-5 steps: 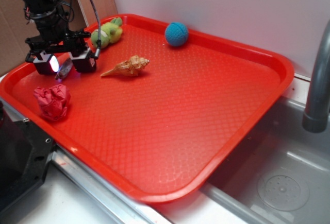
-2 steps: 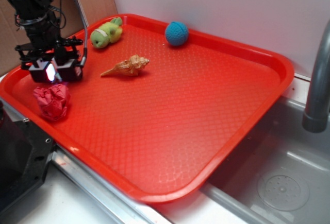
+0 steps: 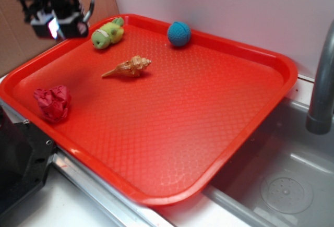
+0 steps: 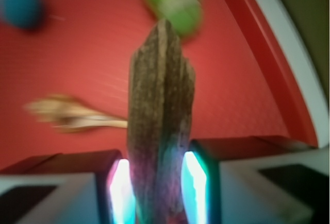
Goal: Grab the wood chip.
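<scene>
In the wrist view the wood chip point(image 4: 161, 121), a rough brown-grey sliver with a pointed top, stands upright between my two lit pads point(image 4: 119, 190). My gripper point(image 4: 158, 193) is shut on it. From the exterior view my gripper point(image 3: 54, 26) hangs high above the back left corner of the red tray point(image 3: 245, 133), well off its surface. There the chip is hidden between the fingers.
On the tray lie a tan spiral seashell point(image 3: 129, 67), a crumpled red paper wad point(image 3: 53, 102), a green plush toy point(image 3: 107, 34) and a blue knitted ball point(image 3: 179, 34). A sink basin point(image 3: 282, 185) and grey faucet pipe point(image 3: 321, 91) are at the right.
My gripper closed on the wood chip near the tray's left side and rose up and back with it. The chip has left the tray surface.
</scene>
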`<action>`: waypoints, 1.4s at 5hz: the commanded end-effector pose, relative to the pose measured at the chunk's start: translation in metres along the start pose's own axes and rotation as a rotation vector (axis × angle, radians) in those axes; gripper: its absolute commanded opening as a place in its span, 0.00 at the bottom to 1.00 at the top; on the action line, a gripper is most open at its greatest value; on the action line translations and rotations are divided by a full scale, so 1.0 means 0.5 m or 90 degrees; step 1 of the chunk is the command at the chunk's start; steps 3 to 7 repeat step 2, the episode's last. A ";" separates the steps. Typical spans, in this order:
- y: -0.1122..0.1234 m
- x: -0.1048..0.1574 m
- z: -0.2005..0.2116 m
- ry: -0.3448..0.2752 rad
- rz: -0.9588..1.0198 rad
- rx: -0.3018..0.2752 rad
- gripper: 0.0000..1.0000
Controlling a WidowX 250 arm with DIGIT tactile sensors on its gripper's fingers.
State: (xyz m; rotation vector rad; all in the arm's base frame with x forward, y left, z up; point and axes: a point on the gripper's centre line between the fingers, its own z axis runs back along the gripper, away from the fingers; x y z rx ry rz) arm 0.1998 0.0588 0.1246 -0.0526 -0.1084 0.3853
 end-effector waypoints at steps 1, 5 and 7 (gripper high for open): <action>-0.080 -0.054 0.192 0.006 -0.113 -0.058 0.00; -0.085 -0.057 0.186 0.041 -0.123 -0.056 0.00; -0.085 -0.057 0.186 0.041 -0.123 -0.056 0.00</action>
